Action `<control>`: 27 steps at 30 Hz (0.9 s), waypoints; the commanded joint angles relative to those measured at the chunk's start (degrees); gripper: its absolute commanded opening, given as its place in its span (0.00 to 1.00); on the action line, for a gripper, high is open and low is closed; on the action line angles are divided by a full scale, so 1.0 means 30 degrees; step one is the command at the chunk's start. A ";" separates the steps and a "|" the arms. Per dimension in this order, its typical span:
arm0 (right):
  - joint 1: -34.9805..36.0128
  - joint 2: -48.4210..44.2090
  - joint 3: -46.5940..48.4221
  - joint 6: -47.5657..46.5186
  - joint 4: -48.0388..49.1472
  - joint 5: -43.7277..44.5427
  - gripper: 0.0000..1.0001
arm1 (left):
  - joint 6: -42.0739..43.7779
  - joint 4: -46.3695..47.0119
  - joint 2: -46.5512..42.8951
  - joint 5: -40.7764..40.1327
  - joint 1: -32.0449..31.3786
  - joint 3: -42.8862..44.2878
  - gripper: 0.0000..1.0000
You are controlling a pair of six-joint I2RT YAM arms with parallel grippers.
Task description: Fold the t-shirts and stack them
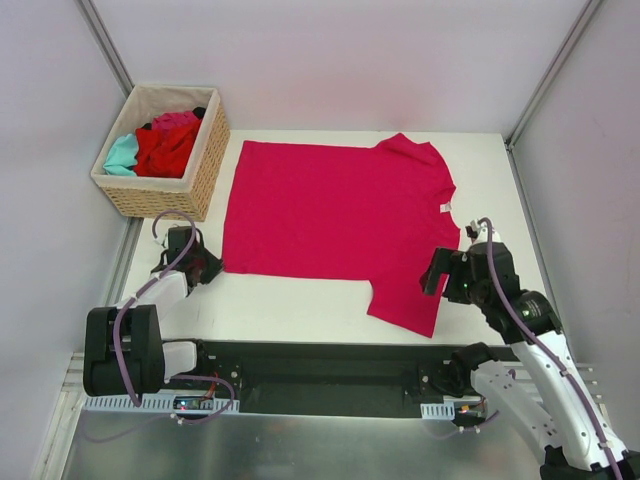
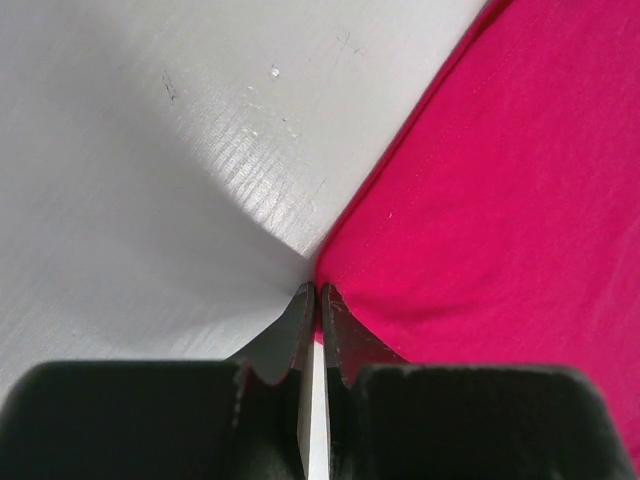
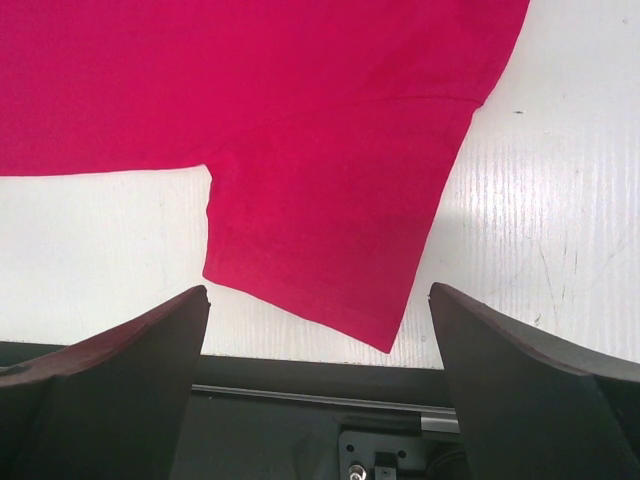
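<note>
Your left claw (image 2: 316,290) is closed together, touching the magenta t-shirt (image 2: 500,200) corner; your right claw (image 3: 318,288) is spread wide above its sleeve.

My left arm (image 1: 150,300) and right arm (image 1: 545,375) are built of white shells and black joint blocks. A thin purple cable (image 1: 125,335) follows each arm. The left hand (image 1: 200,262) and the right hand (image 1: 436,272) are black, with dark wedge-shaped fingers (image 3: 120,370). Each base stands on its own light metal plate.
</note>
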 commanded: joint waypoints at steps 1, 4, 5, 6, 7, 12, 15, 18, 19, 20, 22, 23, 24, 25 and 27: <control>-0.0010 0.0613 -0.0152 0.0847 -0.0658 0.0240 0.96 | 0.0005 -0.0922 0.0034 0.0420 0.0223 -0.0444 0.00; -0.0068 0.0760 -0.1231 0.2427 -0.0542 0.0039 0.97 | 0.0005 -0.0922 -0.0611 0.0392 0.0194 -0.0502 0.00; -0.0097 0.0760 -0.1527 0.2924 -0.0368 -0.0225 0.97 | 0.0034 -0.0980 -0.0815 0.0333 0.0223 -0.0531 0.00; -0.0097 0.0760 -0.1849 0.3625 -0.0192 -0.0547 0.97 | 0.0006 -0.0952 -0.1049 0.0391 0.0194 -0.0532 0.00; -0.0184 0.0789 -0.2664 0.4096 0.0245 -0.1159 0.97 | 0.0005 -0.1009 -0.1167 0.0391 0.0223 -0.0532 0.00; -0.0945 0.0293 -0.4603 0.5651 0.1011 -0.2746 0.97 | -0.0112 -0.1039 -0.1461 0.0800 0.0340 -0.0649 0.00; -0.1677 -0.0060 -0.5191 0.6004 0.0458 -0.3215 0.98 | -0.0170 -0.1010 -0.1549 0.0860 0.0340 -0.0736 0.00; -0.2380 -0.0060 -0.5192 0.6093 -0.0274 -0.3449 0.99 | -0.0171 -0.0952 -0.1462 0.0947 0.0399 -0.0766 0.00; -0.2499 -0.0060 -0.5134 0.6122 -0.0510 -0.3392 0.99 | -0.0142 -0.0893 -0.1462 0.0977 0.0399 -0.0766 0.00; -0.2587 -0.0031 -0.4988 0.6093 -0.0715 -0.3334 0.99 | -0.0199 -0.0893 -0.1433 0.1035 0.0486 -0.0795 0.00; -0.2909 0.0231 -0.4958 0.6151 -0.1301 -0.3625 0.97 | -0.0258 -0.0893 -0.1403 0.1328 0.0632 -0.0825 0.00; -0.2997 0.0610 -0.4987 0.6238 -0.1419 -0.3800 0.95 | -0.0345 -0.0893 -0.1403 0.1474 0.0691 -0.0854 0.00; -0.3085 0.0788 -0.5161 0.6239 -0.1682 -0.4121 0.93 | -0.0346 -0.0893 -0.1374 0.1562 0.0779 -0.0854 0.00; -0.3144 0.0905 -0.5366 0.6326 -0.1742 -0.4182 0.91 | -0.0375 -0.0893 -0.1432 0.1766 0.0954 -0.0854 0.00; -0.3203 0.1052 -0.5891 0.6443 -0.1860 -0.4270 0.90 | -0.0375 -0.0429 -0.1461 0.1885 0.1043 -0.0883 0.00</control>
